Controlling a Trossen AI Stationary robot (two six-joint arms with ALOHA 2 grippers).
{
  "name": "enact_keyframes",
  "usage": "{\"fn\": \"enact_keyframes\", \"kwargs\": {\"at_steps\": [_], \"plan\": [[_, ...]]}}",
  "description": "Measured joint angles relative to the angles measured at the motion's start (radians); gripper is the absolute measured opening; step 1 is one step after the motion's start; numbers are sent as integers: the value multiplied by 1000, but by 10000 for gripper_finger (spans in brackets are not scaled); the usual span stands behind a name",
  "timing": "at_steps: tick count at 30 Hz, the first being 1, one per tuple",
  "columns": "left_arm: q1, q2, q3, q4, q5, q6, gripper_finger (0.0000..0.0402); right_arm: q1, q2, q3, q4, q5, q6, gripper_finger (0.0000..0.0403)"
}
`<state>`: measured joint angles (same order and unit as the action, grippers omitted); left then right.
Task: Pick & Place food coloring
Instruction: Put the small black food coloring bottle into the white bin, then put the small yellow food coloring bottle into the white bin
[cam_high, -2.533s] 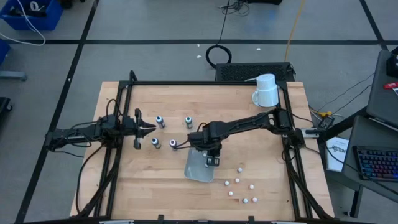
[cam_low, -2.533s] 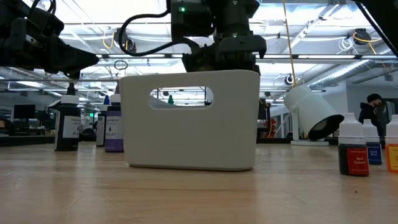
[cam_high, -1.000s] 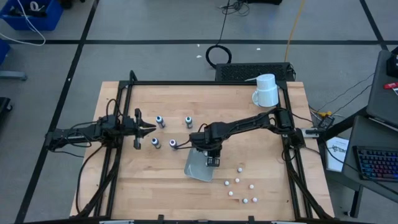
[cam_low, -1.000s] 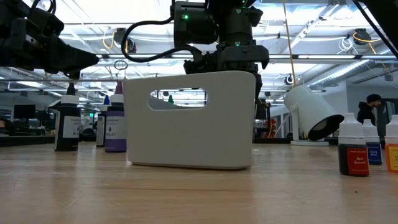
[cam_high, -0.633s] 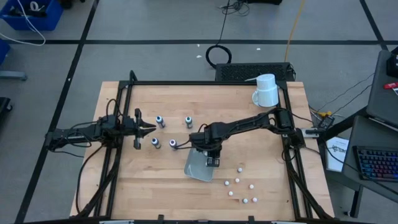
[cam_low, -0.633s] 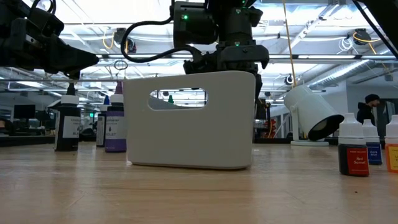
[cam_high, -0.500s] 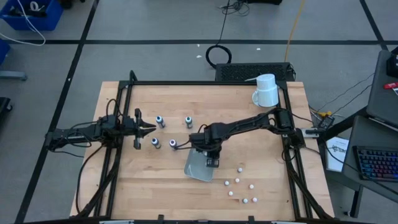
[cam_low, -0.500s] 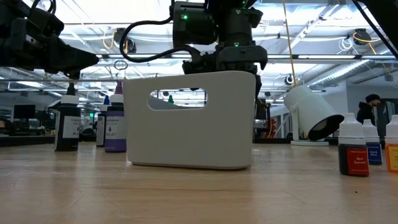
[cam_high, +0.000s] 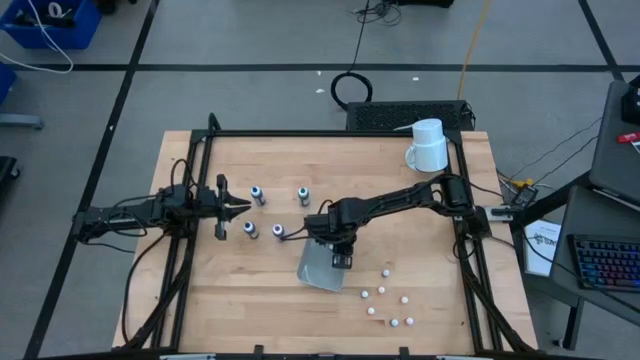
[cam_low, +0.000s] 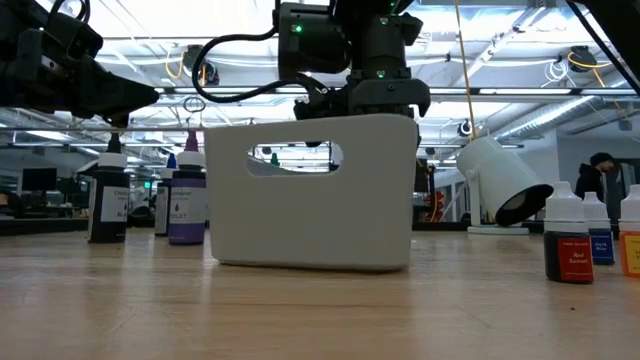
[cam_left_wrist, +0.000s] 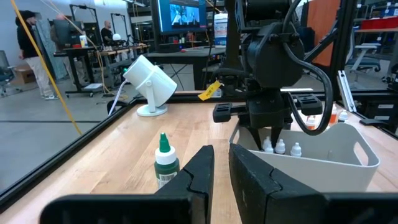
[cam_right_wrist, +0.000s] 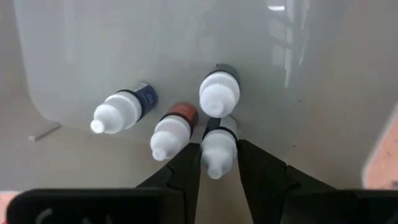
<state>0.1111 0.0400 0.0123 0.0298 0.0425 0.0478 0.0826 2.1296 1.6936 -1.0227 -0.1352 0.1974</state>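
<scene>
Four white-capped bottles (cam_right_wrist: 186, 124) are seen inside the white plastic bin (cam_low: 310, 195), standing upright or slightly tilted, packed together against its smooth floor. One of them lies directly between the right gripper (cam_right_wrist: 217, 158) fingers, its long axis pointing up toward the wrist; the jaws appear parted beside it, and whether it is gripped or just released cannot be told. Four more dark-capped bottles (cam_high: 275, 212) stand on the wooden table (cam_high: 420, 215), nearer the left gripper (cam_high: 235, 206), which is slightly open. Small white bottles (cam_high: 388, 300) are scattered beside the bin.
</scene>
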Motion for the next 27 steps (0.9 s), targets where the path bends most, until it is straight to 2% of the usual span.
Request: {"fn": "enact_keyframes", "kwargs": {"at_steps": [22,27], "plan": [[0,0,0,0,0,0,58,4,-59,1,-21,3,50,101],[0,0,0,0,0,0,58,4,-113,2,-46,4,80,101]]}}
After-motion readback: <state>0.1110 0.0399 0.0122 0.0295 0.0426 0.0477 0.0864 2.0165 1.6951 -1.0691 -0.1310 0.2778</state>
